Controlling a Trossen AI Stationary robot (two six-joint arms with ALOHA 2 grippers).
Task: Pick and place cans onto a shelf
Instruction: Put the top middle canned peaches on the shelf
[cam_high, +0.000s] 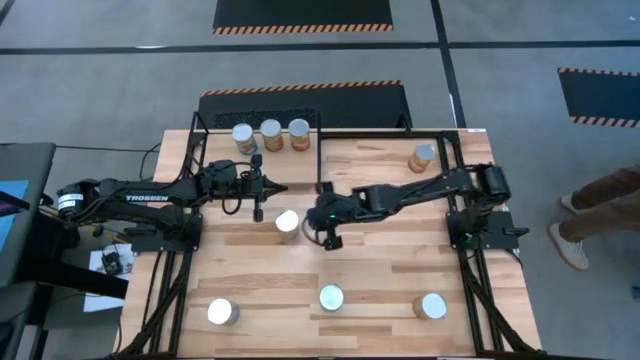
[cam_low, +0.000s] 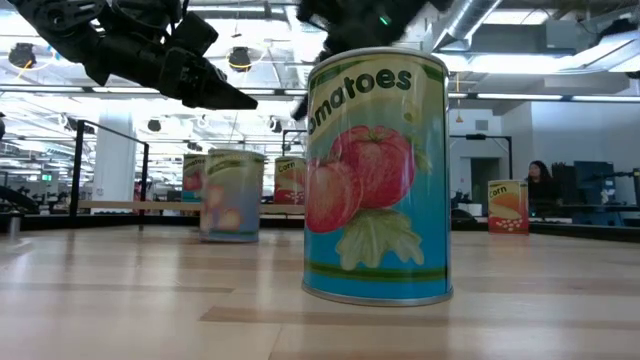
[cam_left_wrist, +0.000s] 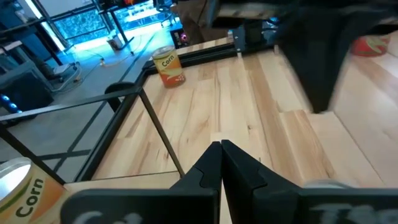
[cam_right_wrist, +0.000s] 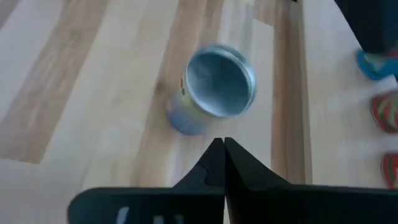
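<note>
My right fingers are clenched on nothing, just beside an upright can mid-table. My left fingers are likewise clenched, empty, near three cans on the shelf.

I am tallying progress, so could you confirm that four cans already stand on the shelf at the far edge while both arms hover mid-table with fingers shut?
Not quite: the high view shows three cans on the shelf, not four. The rest holds: the left gripper and right gripper hover mid-table with fingers shut.
</note>
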